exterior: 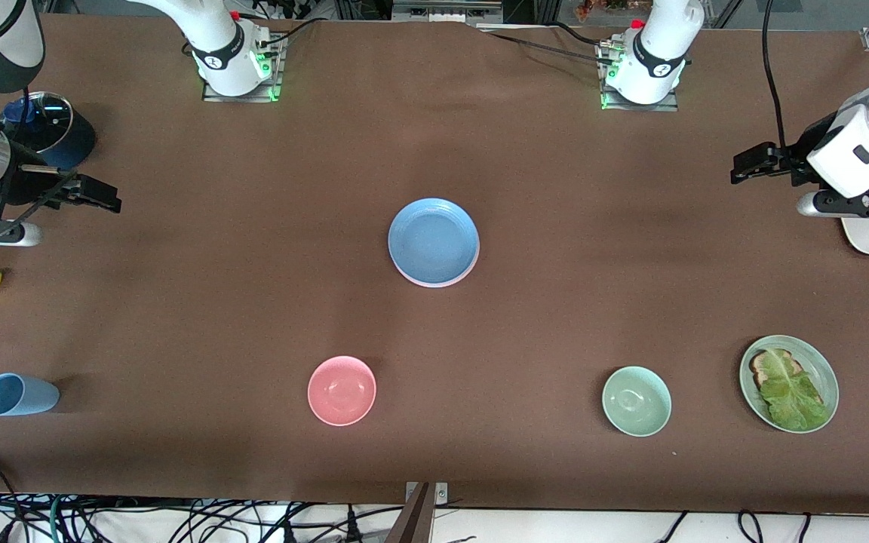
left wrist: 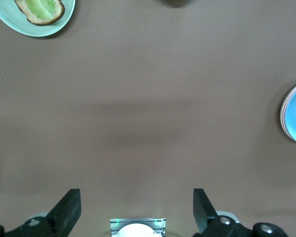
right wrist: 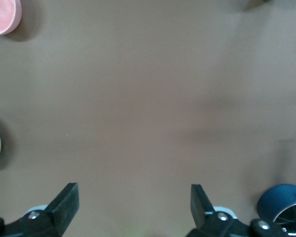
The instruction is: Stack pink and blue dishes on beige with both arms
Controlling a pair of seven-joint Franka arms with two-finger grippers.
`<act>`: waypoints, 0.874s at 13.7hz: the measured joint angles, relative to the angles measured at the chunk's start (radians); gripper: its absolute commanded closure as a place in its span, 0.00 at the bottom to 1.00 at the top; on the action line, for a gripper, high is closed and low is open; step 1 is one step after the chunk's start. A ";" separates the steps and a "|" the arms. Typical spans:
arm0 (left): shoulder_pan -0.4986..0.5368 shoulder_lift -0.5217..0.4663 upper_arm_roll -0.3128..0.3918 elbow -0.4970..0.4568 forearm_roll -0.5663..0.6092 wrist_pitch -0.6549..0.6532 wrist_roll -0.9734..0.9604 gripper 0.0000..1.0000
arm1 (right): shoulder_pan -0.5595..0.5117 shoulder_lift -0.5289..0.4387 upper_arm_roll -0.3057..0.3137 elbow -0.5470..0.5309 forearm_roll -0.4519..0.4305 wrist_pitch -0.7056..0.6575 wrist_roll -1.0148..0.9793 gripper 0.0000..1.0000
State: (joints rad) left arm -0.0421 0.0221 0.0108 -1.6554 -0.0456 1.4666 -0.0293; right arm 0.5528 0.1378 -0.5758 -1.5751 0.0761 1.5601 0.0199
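With the blue plate (exterior: pixel 433 239) topping the pink plate's (exterior: pixel 434 280) rim mid-table, both spread, empty claws, left claw (exterior: pixel 740 167) and right claw (exterior: pixel 112 197), hang at the table's ends, so just stay clear.

Matte dishes on a dull brown surface

The blue plate (exterior: pixel 433 239), pink bowl (exterior: pixel 342 390) and pale green bowl (exterior: pixel 636 400) look smooth, matte ceramic; the surface (exterior: pixel 555 264) seems soft, cloth-like; the arms' shells are glossy white plastic, the jaws matte black.
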 measured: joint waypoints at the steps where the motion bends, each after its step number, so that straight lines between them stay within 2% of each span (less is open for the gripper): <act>1: 0.000 0.000 0.000 0.000 0.000 0.000 0.000 0.00 | 0.001 0.000 0.000 0.012 0.000 0.000 0.000 0.00; 5: 0.000 0.000 0.000 0.000 0.000 0.000 0.000 0.00 | 0.000 0.005 0.002 0.066 -0.020 -0.001 -0.001 0.00; 7: 0.000 0.000 0.000 0.000 0.000 0.000 0.000 0.00 | -0.030 0.002 0.035 0.084 -0.040 -0.035 -0.001 0.00; 8: 0.000 0.000 0.000 0.000 0.000 0.000 0.000 0.00 | -0.086 -0.005 0.091 0.088 -0.043 -0.065 -0.001 0.00; 11: 0.000 0.000 0.000 0.000 0.000 0.000 0.000 0.00 | -0.349 -0.043 0.336 0.083 -0.054 -0.081 -0.001 0.00; 12: 0.000 0.000 0.000 0.000 0.000 0.000 0.000 0.00 | -0.392 -0.063 0.371 0.065 -0.056 -0.058 -0.001 0.00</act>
State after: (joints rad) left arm -0.0421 0.0221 0.0108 -1.6554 -0.0456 1.4666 -0.0293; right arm 0.1603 0.0749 -0.2048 -1.5098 0.0206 1.5025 0.0186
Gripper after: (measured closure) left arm 0.000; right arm 0.000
